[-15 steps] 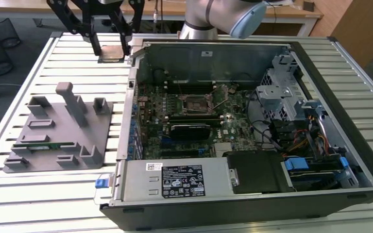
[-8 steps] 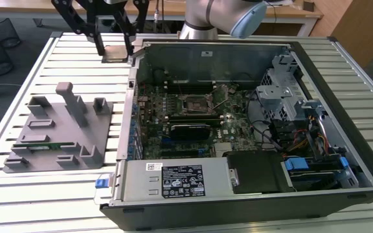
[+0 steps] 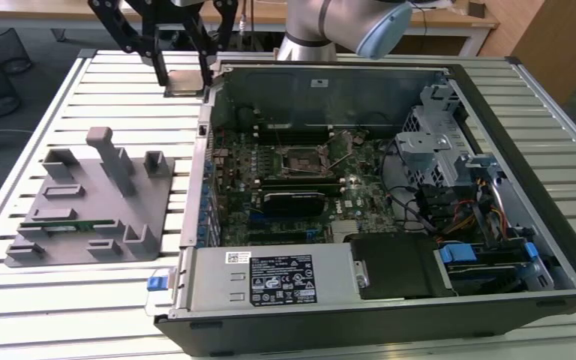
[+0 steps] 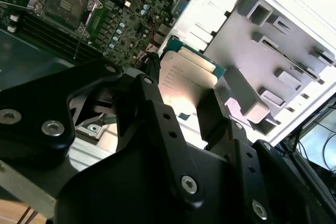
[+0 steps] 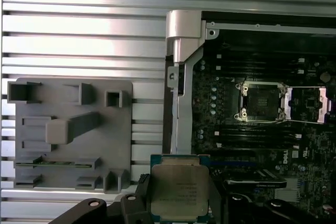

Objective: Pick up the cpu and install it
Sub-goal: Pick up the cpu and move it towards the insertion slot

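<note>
The slatted metal table (image 3: 118, 82) serves as the work surface, and on it the computer case (image 3: 368, 326) is laid on its side with the panel off, so that the motherboard (image 3: 298, 187) is exposed from above. A grey fixture (image 3: 88, 217) is set beside the case on the exterior view's left, apparently to present parts in fixed slots. The gripper (image 3: 184, 75) is clamped on the cpu (image 5: 178, 192), which is pinched by opposite edges, presumably so that it is kept flat and its underside untouched. The socket (image 5: 261, 100) is left with its retention frame (image 5: 307, 103) swung open, judged ready to receive. The cpu is held over the table, just outside the case wall and well apart from the socket.
</note>
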Controlling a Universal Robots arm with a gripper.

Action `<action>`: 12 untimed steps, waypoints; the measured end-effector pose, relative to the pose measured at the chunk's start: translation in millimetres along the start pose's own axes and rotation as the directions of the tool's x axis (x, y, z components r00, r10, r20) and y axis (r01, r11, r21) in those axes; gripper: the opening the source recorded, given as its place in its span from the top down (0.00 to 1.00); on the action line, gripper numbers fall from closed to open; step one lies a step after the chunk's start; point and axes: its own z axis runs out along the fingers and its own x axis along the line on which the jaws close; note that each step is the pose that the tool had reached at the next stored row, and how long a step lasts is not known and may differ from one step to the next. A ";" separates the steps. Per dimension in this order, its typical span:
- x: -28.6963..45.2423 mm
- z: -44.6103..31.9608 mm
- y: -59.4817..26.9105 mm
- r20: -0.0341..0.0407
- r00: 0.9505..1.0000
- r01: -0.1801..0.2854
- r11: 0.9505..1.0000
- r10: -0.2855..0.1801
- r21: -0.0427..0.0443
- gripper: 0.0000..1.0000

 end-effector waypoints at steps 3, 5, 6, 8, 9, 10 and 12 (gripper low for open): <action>-2.7 0.0 0.0 0.000 1.000 0.000 1.000 0.000 0.000 0.47; -4.5 0.1 -0.1 0.000 1.000 0.000 1.000 0.000 0.000 0.47; -5.4 0.1 -0.1 0.000 1.000 0.000 1.000 0.000 0.000 0.47; -7.0 0.1 -0.1 0.000 1.000 0.000 1.000 0.000 0.000 0.47; -7.7 0.1 -0.1 0.000 1.000 0.000 1.000 0.000 0.000 0.47; -8.5 0.2 -0.1 0.000 1.000 0.000 1.000 0.000 0.000 0.47; -10.0 0.2 -0.2 0.000 1.000 0.000 1.000 0.000 0.000 0.47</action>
